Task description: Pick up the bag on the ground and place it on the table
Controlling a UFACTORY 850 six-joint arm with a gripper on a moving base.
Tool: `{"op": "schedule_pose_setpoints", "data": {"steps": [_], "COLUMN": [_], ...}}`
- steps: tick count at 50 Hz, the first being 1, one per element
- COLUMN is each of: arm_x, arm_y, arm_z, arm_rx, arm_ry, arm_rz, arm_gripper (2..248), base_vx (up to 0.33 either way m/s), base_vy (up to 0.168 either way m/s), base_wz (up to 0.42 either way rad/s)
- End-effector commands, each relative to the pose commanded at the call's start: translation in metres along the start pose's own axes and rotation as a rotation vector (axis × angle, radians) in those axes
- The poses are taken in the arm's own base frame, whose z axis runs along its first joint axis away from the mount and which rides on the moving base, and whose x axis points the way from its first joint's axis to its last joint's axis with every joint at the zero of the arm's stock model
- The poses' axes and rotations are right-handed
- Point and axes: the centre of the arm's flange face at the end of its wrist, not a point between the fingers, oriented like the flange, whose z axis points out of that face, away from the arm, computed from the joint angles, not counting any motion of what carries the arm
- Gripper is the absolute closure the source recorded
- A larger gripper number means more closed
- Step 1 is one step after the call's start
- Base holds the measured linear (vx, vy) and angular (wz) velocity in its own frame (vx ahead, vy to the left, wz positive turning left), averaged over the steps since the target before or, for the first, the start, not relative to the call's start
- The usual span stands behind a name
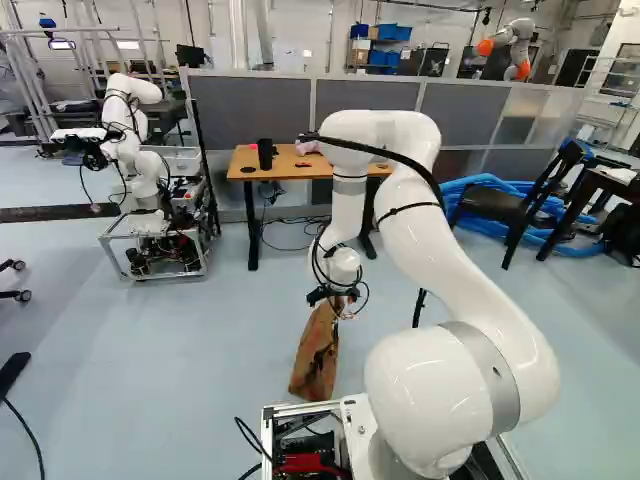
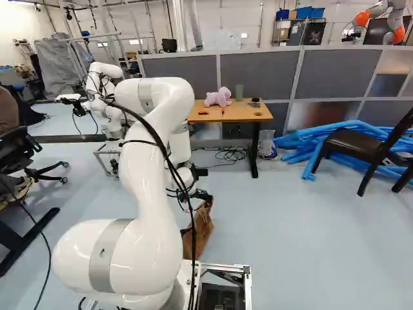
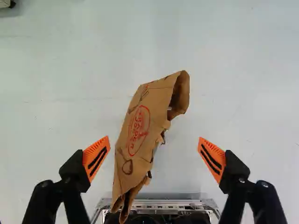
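The brown paper bag [image 1: 315,355] is standing on the pale floor [image 1: 180,370], a little below the centre of the left base view and just left of the white arm's [image 1: 455,270] big lower curve. In the right base view it is showing below the centre, partly behind the arm. The black fingers [image 2: 204,195] are hanging above it, pointing down. In the wrist view the fingers [image 3: 96,158] are standing wide apart, holding nothing, and the bag is showing between and ahead of them, with a gap on both sides. Its printed face is turning towards one finger and its ragged mouth towards the other; it seems to be leaning a little, though from above that is hard to judge.

The wooden tabletop [image 2: 239,115] is sitting beyond the arm, above the centre of the right base view, carrying a pink plush toy [image 2: 219,97] and a green cup [image 2: 239,92]. Blue tubes [image 2: 295,147] and a dark chair [image 2: 352,144] are filling the right side of that view. Another robot [image 1: 135,150] is standing at the upper left of the left base view.
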Motion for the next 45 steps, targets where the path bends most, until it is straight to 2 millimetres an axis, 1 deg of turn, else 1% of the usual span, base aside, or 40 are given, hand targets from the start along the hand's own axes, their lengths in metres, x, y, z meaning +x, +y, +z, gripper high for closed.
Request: {"op": "schedule_pose_setpoints", "data": {"steps": [14, 38, 45], "arm_x": [-0.005, -0.013, -0.015], "arm_y": [0.000, -0.001, -0.001], "arm_z": [0.020, 0.055, 0.066], "arm_rx": [-0.006, -0.015, -0.017], "arm_ry": [-0.036, -0.059, -0.064], "arm_rz": [0.027, 0.263, 0.296], "arm_gripper": [3, 3, 3], "base_vx": [0.000, 0.000, 0.000], "base_vy": [0.000, 0.000, 0.000], "base_wz": [0.000, 0.000, 0.000]}}
